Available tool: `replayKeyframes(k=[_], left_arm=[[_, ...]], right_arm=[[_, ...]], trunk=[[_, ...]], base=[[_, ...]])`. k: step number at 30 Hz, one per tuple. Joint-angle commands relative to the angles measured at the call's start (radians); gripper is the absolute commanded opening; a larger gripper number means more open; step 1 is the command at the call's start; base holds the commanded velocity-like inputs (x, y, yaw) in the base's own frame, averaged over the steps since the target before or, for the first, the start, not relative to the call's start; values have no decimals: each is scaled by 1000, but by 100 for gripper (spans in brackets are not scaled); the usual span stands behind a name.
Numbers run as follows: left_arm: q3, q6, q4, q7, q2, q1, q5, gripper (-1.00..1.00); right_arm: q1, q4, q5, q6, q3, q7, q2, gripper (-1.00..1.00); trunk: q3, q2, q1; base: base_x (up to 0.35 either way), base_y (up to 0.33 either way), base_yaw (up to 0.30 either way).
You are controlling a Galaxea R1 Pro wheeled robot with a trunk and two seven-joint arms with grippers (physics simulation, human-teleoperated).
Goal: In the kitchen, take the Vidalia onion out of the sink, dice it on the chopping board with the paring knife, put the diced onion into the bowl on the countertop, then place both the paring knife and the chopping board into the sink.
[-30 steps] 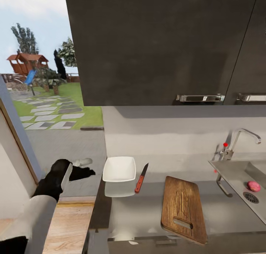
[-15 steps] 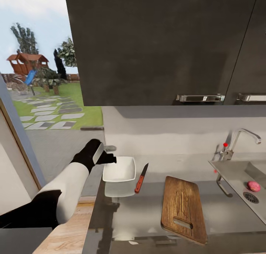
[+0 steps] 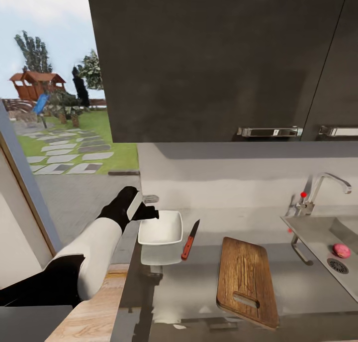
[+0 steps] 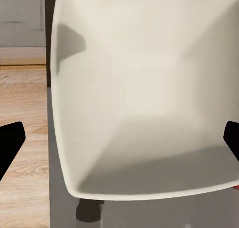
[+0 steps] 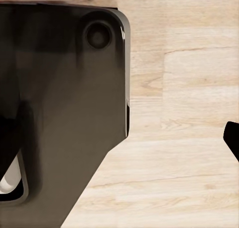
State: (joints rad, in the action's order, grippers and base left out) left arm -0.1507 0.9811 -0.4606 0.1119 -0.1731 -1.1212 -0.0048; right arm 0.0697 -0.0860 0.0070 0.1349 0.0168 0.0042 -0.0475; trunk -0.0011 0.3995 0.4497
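The white bowl (image 3: pixel 160 227) sits at the left end of the grey countertop (image 3: pixel 199 287). My left gripper (image 3: pixel 150 206) hovers open just over the bowl's left rim. In the left wrist view the bowl (image 4: pixel 144 103) lies between the spread fingertips (image 4: pixel 10 148). The paring knife (image 3: pixel 190 240), with its red handle, lies just right of the bowl. Further right is the wooden chopping board (image 3: pixel 247 280). The pinkish Vidalia onion (image 3: pixel 341 250) rests in the steel sink (image 3: pixel 311 228) beside the drain. In the right wrist view one black fingertip (image 5: pixel 232 138) of the right gripper stands far out over the wood floor.
Dark upper cabinets (image 3: pixel 219 58) hang over the counter. A chrome faucet (image 3: pixel 325 182) with a red knob stands behind the sink. Left of the counter's end is a doorway to a garden (image 3: pixel 64 148). A dark part of the robot (image 5: pixel 64 103) shows over the floor.
My left arm has risen from beside the counter's end and moved right, up to the bowl's rim. Over the last half second it only edged slightly closer.
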Motion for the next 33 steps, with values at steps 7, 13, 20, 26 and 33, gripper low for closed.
replayKeyframes(k=[7, 13, 20, 26, 33], left_arm=[[-13, 0, -2, 7, 4, 0, 0, 100], [-17, -29, -1, 10, 22, 0, 0, 100], [-22, -43, -1, 12, 33, 0, 0, 100], [-23, -44, -1, 12, 34, 0, 0, 100], [-23, -44, 3, 12, 34, 0, 0, 100]], right_arm=[[1, -1, 1, 2, 2, 0, 0, 100], [1, -1, 1, 2, 2, 0, 0, 100], [1, -1, 1, 2, 2, 0, 0, 100], [1, -1, 1, 2, 2, 0, 0, 100], [1, -1, 1, 1, 2, 0, 0, 100]], trunk=[[-7, 1, 0], [-13, 1, 0], [-15, 1, 0], [-24, 1, 0], [-35, 1, 0]], base=[[0, 0, 0], [0, 0, 0], [0, 0, 0], [0, 0, 0], [0, 0, 0]])
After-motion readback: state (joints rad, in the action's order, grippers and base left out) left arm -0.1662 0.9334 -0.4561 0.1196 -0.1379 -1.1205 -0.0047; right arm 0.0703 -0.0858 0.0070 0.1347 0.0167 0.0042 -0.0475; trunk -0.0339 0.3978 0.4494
